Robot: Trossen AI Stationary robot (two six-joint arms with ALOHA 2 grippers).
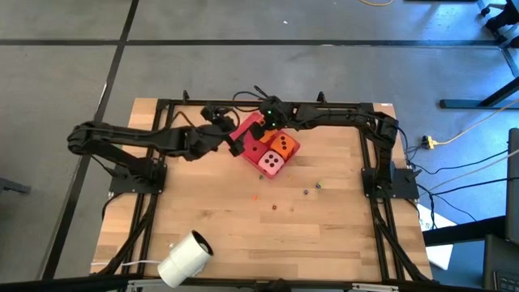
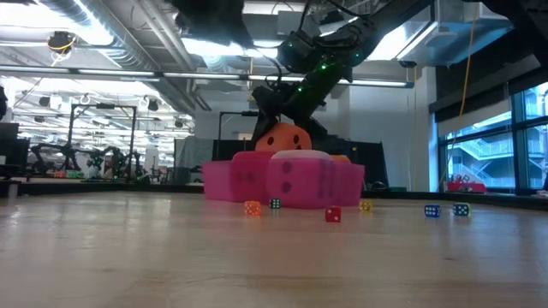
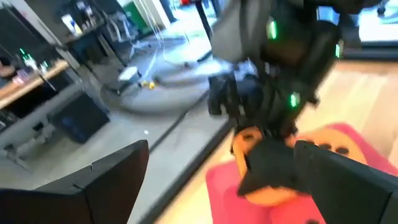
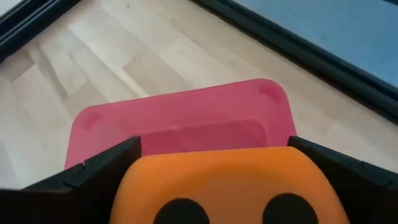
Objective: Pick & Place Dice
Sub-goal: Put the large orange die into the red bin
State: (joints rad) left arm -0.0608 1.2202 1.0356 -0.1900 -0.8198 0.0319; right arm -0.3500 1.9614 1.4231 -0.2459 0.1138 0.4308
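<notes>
Dice sit gathered in the upper middle of the high view, and one orange die [image 4: 227,186] lies between the two dark fingers of the right gripper [image 1: 266,122], which are spread wide on either side of it with its two dark pips facing the wrist camera; whether the fingers press on it or only flank it cannot be told. In the low view that same orange die [image 2: 283,138] shows raised above the others under the right arm, which comes down from the top of the frame with green lights on it. Below it lies the flat red tray [image 1: 250,132], whose pink-red corner also fills the middle of the right wrist view. On the tray, toward its lower right in the high view, rest a second orange die [image 1: 283,144] and just below it a pink die [image 1: 272,163] with dark pips, the two touching. The left gripper [image 1: 231,138] hovers at the tray's left edge, jaws apart and holding nothing, with its arm stretching away to the left of the frame. Farther out on the wooden bench [image 1: 203,203], a few tiny coloured dice [image 1: 274,206] are scattered below the tray, and a white roll [image 1: 185,258] lies near the lower left edge.
</notes>
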